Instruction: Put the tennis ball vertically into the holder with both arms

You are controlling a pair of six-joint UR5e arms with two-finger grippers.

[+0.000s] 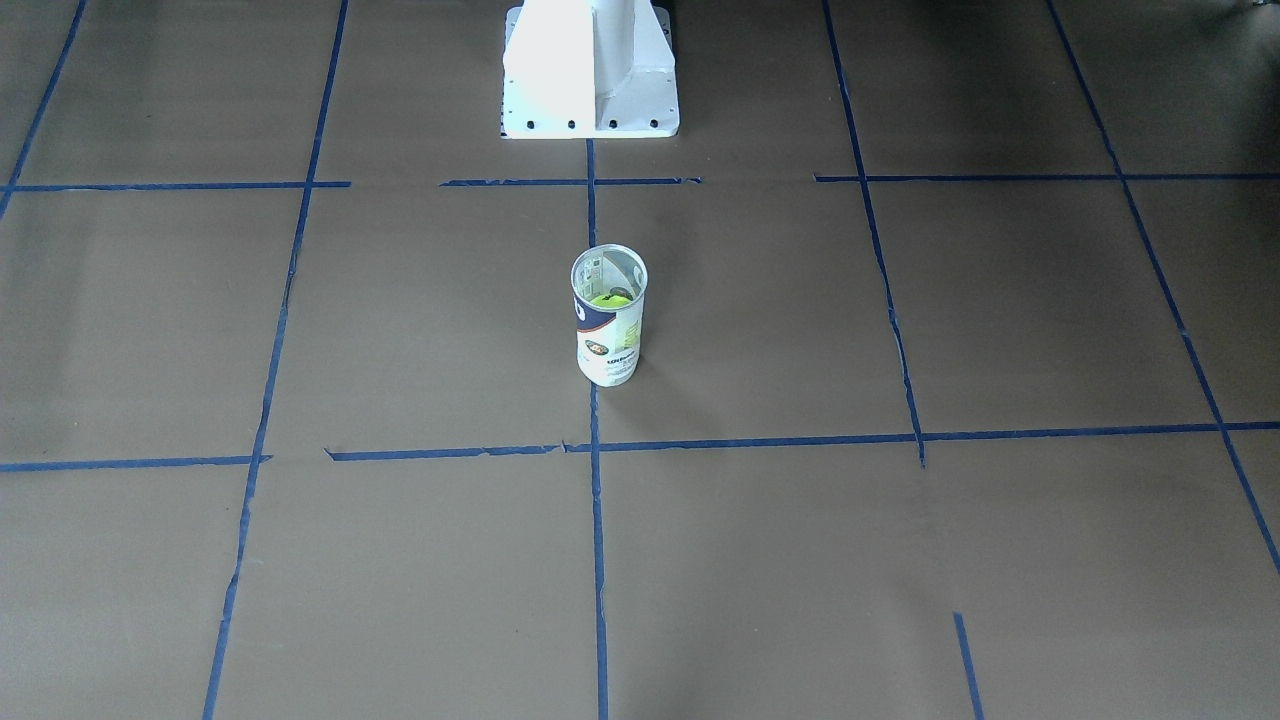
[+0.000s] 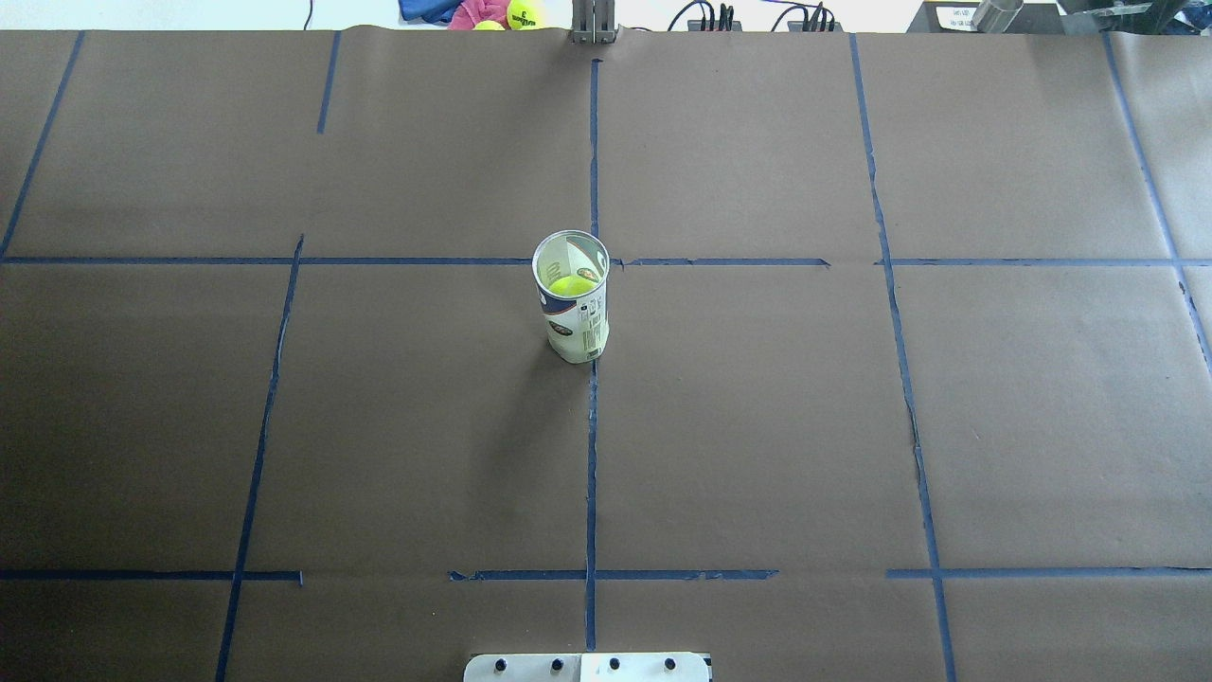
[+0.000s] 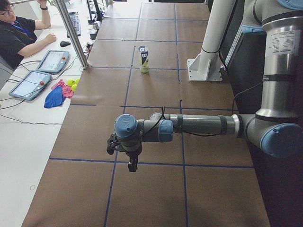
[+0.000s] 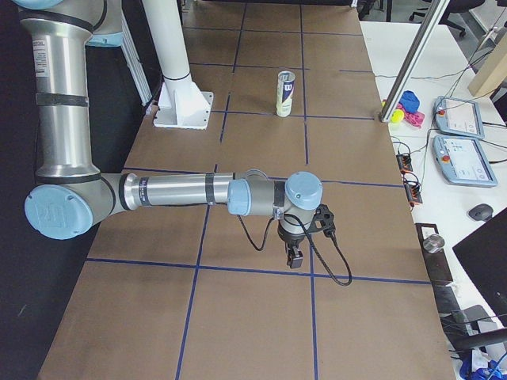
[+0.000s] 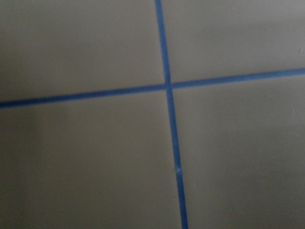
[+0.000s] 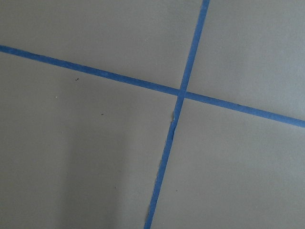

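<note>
Silver-grey jointed arms (image 3: 203, 124), light-blue joint caps (image 3: 124, 124), looping black cables (image 4: 333, 267), bolted white pedestal (image 1: 590, 70), seemingly black jaws.

Front-facing cam high, steep down, facing white base (image 1: 590, 70) at 12 o'clock. Overhead cam behind robot, base at 6 o'clock. Both share mid tabletop (image 1: 900, 560) with holder (image 1: 608, 315) centred. Side cams look along tabletop from opposite ends, holder far at 12 o'clock; left arm (image 3: 199, 125) and right arm (image 4: 174, 191) near. Wrist cams close, looking down on tape crosses (image 5: 167, 86); left one blurred.
</note>
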